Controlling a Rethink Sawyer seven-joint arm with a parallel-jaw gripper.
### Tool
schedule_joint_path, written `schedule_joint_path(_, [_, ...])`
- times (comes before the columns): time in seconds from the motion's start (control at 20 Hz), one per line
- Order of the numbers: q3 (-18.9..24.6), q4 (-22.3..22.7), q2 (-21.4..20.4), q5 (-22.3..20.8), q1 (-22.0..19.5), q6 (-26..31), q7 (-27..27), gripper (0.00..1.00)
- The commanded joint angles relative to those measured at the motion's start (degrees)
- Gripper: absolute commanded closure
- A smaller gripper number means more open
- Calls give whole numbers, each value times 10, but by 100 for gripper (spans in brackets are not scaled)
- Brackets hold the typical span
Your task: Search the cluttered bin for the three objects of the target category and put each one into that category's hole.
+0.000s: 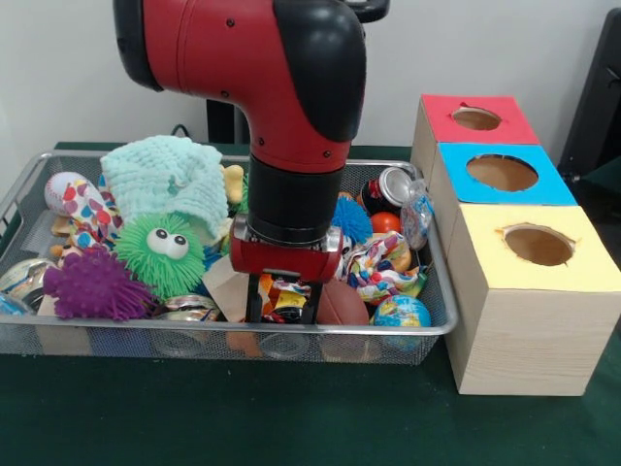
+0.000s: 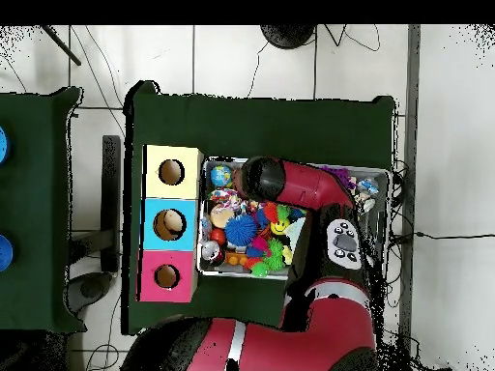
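A Sawyer arm plunges its gripper (image 1: 283, 303) into a wire mesh bin (image 1: 408, 335) crammed with toys, on a table covered in green cloth (image 1: 291, 417). The two black fingers (image 1: 255, 299) stand apart and reach down near the bin's front rim, straddling a crumpled, brightly printed wrapper (image 1: 282, 294); whether they actually pinch it cannot be told from either view.

Around the gripper lies the clutter. A green fuzzy ball with googly eyes (image 1: 161, 252) sits left of it, with a purple spiky ball (image 1: 95, 284) nearer the bin's front left corner and a mint-green knitted cloth (image 1: 175, 180) draped behind. A brown mini football (image 1: 342, 303) rests just beside the fingers on the right, a small globe ball (image 1: 401, 312) against the front right corner. A blue spiky ball (image 1: 354, 219) and a drinks can (image 1: 391, 186) lie toward the back right, near the rim closest to the boxes.

Just outside that side of the bin stands a row of three wooden boxes, each with a round hole in its coloured top: yellow box (image 1: 529, 282) at the front, blue box (image 1: 505, 175) in the middle, red box (image 1: 475, 118) at the back. From overhead, the arm (image 2: 290, 184) covers much of the bin, and the three holes show empty tops.
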Motion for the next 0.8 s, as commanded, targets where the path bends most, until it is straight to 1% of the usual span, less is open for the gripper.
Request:
schedule_joint_path(0.05, [62, -62, 36, -31, -19, 89, -38, 0])
schedule_joint_path(0.3, [73, -87, 47, -41, -28, 108, -50, 0])
schedule_joint_path(0.5, [85, -104, 60, -51, -38, 110, -56, 0])
schedule_joint_path(0.65, [96, -103, 60, -61, -46, 101, -59, 0])
schedule_joint_path(0.8, [99, -98, 51, -69, -48, 101, -57, 0])
